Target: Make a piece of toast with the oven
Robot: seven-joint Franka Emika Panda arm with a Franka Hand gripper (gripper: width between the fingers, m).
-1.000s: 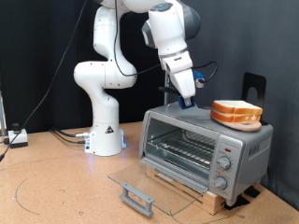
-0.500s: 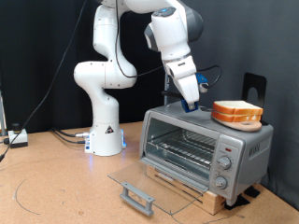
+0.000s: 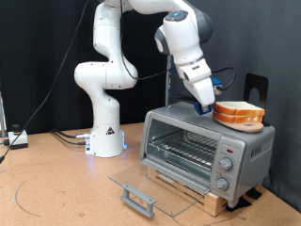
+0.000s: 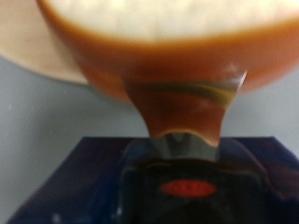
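Note:
The silver oven (image 3: 246,147) stands on a wooden board at the exterior view's right. Its glass door (image 3: 155,181) lies open and flat, and the wire rack (image 3: 184,145) inside is bare. On the oven's roof lies the piece of toast (image 3: 238,109), tan with an orange-brown crust, stacked on a second similar slice (image 3: 239,121). My gripper (image 3: 204,106) hangs with its blue fingertips just above the roof, right beside the stack's left edge. In the wrist view the toast's crust (image 4: 159,61) fills the picture over the grey oven roof (image 4: 47,131).
The robot's white base (image 3: 106,132) stands behind the oven to the exterior view's left, with cables (image 3: 66,137) on the brown table. The door's grey bar handle (image 3: 138,199) juts out in front. A black stand (image 3: 255,88) rises behind the bread.
My gripper has moved to the exterior view's right along the oven roof, from near its middle to right beside the bread stack. The bread and oven have not moved.

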